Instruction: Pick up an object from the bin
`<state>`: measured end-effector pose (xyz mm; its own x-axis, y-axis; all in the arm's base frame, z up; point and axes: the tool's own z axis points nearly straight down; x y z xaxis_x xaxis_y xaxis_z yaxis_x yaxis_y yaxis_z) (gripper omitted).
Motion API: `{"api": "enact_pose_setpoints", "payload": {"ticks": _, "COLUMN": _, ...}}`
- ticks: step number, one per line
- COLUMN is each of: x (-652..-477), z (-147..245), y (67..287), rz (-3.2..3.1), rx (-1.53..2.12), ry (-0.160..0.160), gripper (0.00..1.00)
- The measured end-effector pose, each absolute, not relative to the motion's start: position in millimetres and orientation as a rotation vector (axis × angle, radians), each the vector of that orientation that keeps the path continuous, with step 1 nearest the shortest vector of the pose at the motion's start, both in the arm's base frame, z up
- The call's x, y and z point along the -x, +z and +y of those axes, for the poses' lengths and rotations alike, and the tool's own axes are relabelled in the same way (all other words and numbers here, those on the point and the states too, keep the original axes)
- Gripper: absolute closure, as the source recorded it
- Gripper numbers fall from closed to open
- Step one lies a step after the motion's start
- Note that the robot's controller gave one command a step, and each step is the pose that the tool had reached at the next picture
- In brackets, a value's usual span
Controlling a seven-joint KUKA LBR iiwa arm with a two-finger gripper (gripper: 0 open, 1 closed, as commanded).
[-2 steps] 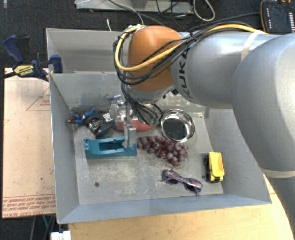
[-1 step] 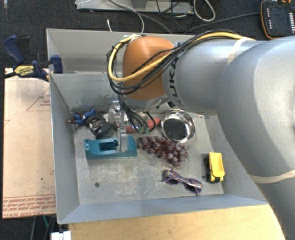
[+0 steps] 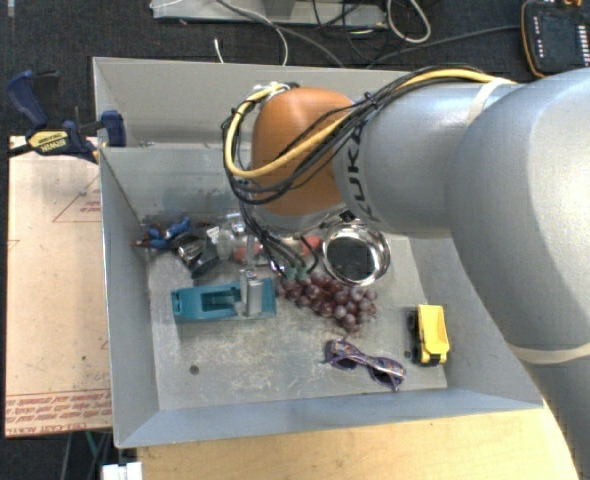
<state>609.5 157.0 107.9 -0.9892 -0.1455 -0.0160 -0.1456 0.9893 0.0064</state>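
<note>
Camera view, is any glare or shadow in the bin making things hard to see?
Camera view: the metal cup shows bright glare on its rim; the arm shades the back of the bin, so the small things beside the gripper look dark; the teal block, grapes, yellow car and sunglasses lie in even light.

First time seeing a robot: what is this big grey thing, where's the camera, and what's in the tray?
That is a robot arm, reaching in from the right; the camera looks down from above on a grey metal bin. Its claw is low over the right end of a teal block-shaped thing. Nearby lie purple grapes, a shiny metal cup, purple sunglasses and a yellow toy vehicle, with small blue and black bits at the left. Whether the claw grips anything, I cannot tell.
</note>
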Motion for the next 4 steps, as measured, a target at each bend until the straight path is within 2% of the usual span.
{"api": "enact_pose_setpoints", "payload": {"ticks": 1, "x": -541.7, "z": 165.7, "y": 95.5, "rz": 3.115, "rx": -0.328, "ry": 0.009, "gripper": 1.0}}
{"api": "enact_pose_setpoints", "payload": {"ticks": 4, "x": -541.8, "z": 165.4, "y": 95.5, "rz": 3.114, "rx": -0.331, "ry": 0.011, "gripper": 1.0}}
